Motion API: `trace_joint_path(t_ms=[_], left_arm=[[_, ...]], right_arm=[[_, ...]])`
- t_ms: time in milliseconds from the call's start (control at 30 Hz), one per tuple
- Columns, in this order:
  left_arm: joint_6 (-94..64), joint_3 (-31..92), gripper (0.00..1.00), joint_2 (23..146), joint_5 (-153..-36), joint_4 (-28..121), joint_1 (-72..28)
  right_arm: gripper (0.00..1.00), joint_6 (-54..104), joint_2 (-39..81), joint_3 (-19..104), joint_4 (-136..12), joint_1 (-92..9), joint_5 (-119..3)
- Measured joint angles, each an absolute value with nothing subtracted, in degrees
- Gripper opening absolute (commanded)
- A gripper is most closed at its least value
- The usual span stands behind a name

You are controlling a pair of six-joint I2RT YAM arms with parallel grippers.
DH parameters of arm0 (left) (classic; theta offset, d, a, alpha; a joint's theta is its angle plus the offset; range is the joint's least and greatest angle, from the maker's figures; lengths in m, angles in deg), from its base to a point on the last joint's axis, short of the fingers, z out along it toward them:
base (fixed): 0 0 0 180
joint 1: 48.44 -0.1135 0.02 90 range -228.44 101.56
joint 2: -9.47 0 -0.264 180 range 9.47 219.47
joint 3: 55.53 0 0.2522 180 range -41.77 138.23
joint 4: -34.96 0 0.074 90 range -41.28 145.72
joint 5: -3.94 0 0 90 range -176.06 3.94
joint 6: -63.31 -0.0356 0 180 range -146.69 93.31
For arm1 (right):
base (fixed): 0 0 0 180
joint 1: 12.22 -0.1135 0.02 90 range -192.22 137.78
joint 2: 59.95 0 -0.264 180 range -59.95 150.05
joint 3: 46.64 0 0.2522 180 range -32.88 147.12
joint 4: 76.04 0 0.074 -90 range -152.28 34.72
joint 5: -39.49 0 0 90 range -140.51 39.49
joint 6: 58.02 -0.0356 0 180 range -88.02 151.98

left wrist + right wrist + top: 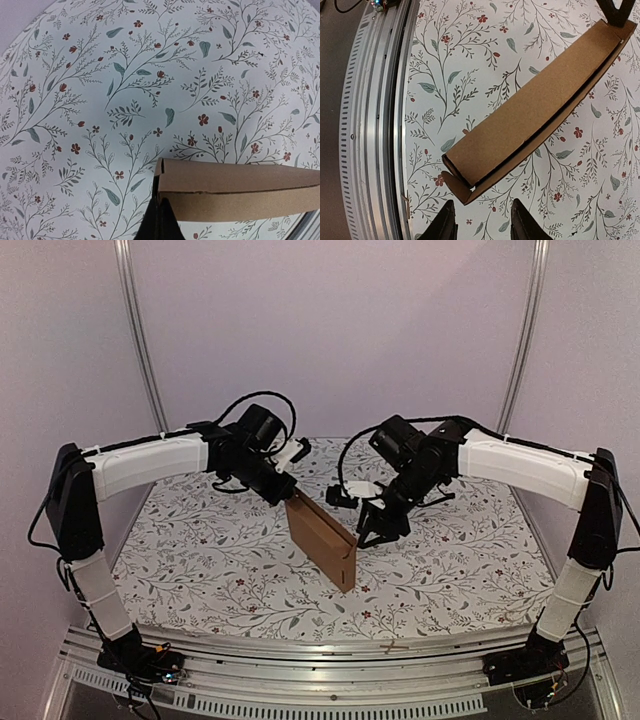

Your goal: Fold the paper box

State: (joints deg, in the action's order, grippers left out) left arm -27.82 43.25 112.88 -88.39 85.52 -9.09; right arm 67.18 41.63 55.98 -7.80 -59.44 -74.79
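Observation:
The paper box (322,540) is a thin brown cardboard box standing on its long edge on the floral table, running from back left to front right. My left gripper (290,496) is shut on its far upper corner. In the left wrist view the black fingers (161,212) pinch the box's end wall (240,192). My right gripper (372,530) hovers just right of the box's near end. In the right wrist view its two fingers (445,225) stand apart with only cloth between them, and the box (535,105) lies just beyond the tips with a small flap (457,187) sticking out.
A floral cloth (200,550) covers the table. A slotted metal rail (330,660) runs along the near edge, also seen as the rail (375,125) at the left of the right wrist view. A small brown scrap (395,646) lies on it. Pale walls enclose the back and sides.

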Motion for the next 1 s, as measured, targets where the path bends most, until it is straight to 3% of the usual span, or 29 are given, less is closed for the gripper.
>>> trace_joint_path(t_ms=[1000], left_arm=[[-29.65,42.57,0.0,112.12,-88.65,86.81,-10.27]], right_arm=[[0.41,68.32,41.59,55.98,-7.82,-59.83,-74.61]])
